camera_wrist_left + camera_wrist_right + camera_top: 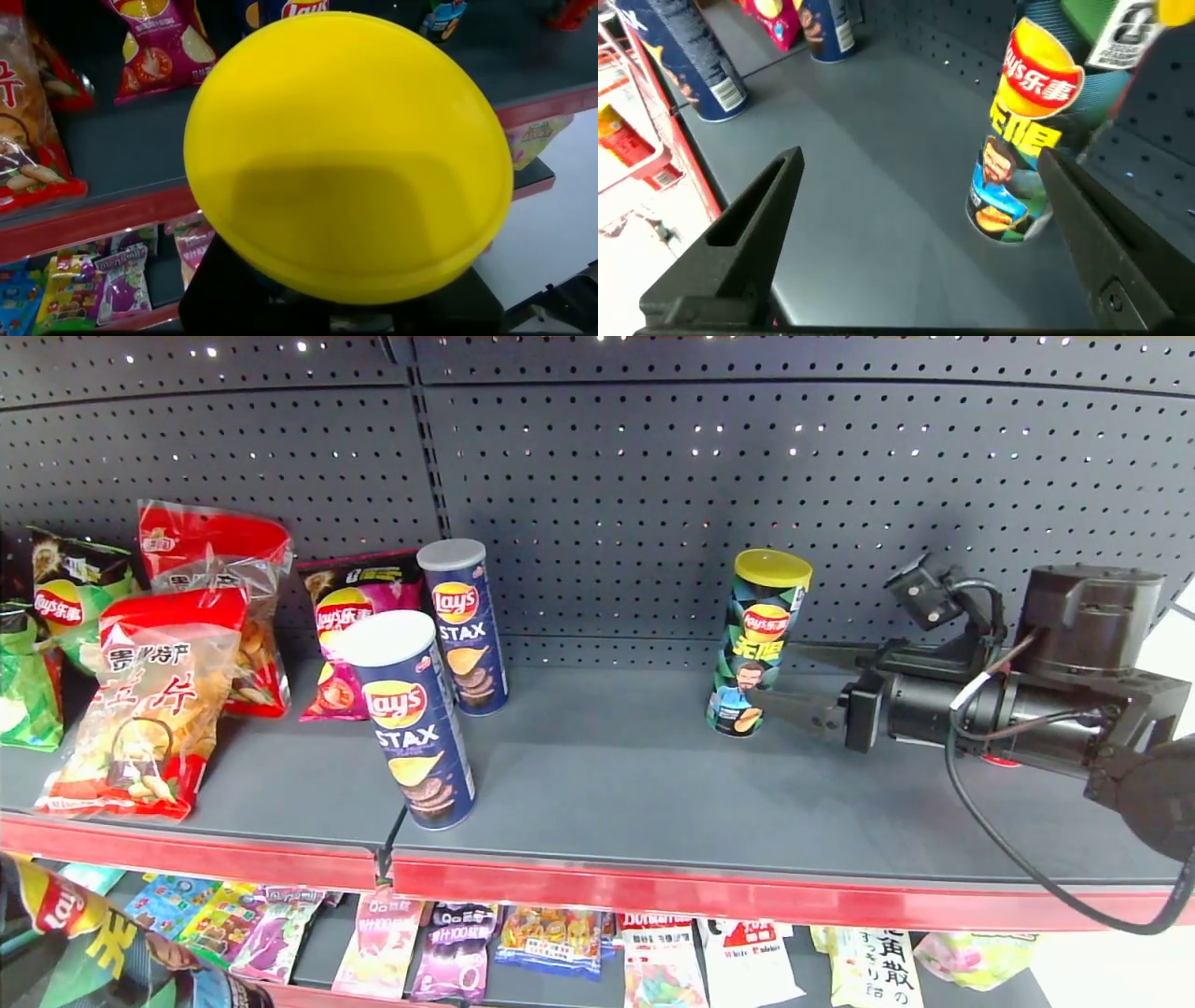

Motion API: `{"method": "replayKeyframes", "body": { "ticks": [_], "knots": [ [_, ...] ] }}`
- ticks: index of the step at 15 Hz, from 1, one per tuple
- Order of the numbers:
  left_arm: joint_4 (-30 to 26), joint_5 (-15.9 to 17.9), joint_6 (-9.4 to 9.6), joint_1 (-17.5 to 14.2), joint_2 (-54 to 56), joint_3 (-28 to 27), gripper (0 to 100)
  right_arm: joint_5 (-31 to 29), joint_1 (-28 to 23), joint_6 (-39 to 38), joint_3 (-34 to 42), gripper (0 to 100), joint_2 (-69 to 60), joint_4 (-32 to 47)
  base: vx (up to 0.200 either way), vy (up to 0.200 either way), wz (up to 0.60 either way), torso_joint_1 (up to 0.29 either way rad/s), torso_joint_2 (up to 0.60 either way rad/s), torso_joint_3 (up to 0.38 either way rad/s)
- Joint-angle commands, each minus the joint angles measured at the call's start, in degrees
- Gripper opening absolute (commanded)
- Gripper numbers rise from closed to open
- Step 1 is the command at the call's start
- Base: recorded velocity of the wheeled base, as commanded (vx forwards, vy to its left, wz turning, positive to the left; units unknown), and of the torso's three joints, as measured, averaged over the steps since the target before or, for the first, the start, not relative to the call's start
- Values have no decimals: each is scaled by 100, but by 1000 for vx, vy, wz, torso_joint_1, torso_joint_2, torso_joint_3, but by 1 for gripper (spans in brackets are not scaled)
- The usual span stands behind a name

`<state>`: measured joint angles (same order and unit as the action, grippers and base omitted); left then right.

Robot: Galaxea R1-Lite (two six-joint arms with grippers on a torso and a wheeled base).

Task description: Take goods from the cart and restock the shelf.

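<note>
- The right gripper [915,163] is level above the shelf deck [653,784], its two dark wedge-shaped fingers [738,233] spread wide.
- The yellow-lidded can [758,639] stands upright on the deck near the pegboard back [653,476], right at the gripper's fingertips.
- In the right wrist view the can sits off-centre in the gap, close against one finger and well apart from the other. I cannot tell whether the nearer finger touches it.
- The can is a straight cylinder with a flat yellow lid and a glossy wrap of dark and teal print.
- A second can [93,952] of like print shows tilted at the lower left of the head view, in front of the shelf's red edge strip [747,891].
- Its smooth round yellow lid [346,149] lies close before the left wrist camera.
- The left gripper [336,306] holds this second can.
- Two dark blue cans with pale lids stand upright to the left, one near the front edge [411,714] and one farther back [464,625].
- Crinkled, shiny snack bags [149,709] lean at the far left.
- The deck is matte grey sheet and the back panel is perforated in even rows.
- Flat packets [551,943] lie on the shelf below.
</note>
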<state>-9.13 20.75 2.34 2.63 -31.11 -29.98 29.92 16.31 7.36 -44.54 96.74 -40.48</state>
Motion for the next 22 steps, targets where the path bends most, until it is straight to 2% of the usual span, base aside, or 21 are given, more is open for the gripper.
{"method": "replayKeyframes", "body": {
  "ticks": [1, 8, 15, 22],
  "knots": [
    [-1, -1, -6, 0, -27, -8, 0, 23, -14, 37, -186, 100, 301, -3, 0, 0, 0, 0, 0, 0],
    [-1, 17, 3, 0, -53, 36, 0, 23, -242, 336, -696, 100, 855, -3, 0, 0, 0, 0, 0, 0],
    [-10, 26, -6, 0, -79, 62, 0, -56, -260, 345, -494, 100, 679, -3, 0, 0, 0, 0, 0, 0],
    [-10, 26, -6, 0, -88, 80, 0, -742, -269, 345, -221, 100, 442, 49, 0, 0, 0, 0, 0, 0]
  ]
}}
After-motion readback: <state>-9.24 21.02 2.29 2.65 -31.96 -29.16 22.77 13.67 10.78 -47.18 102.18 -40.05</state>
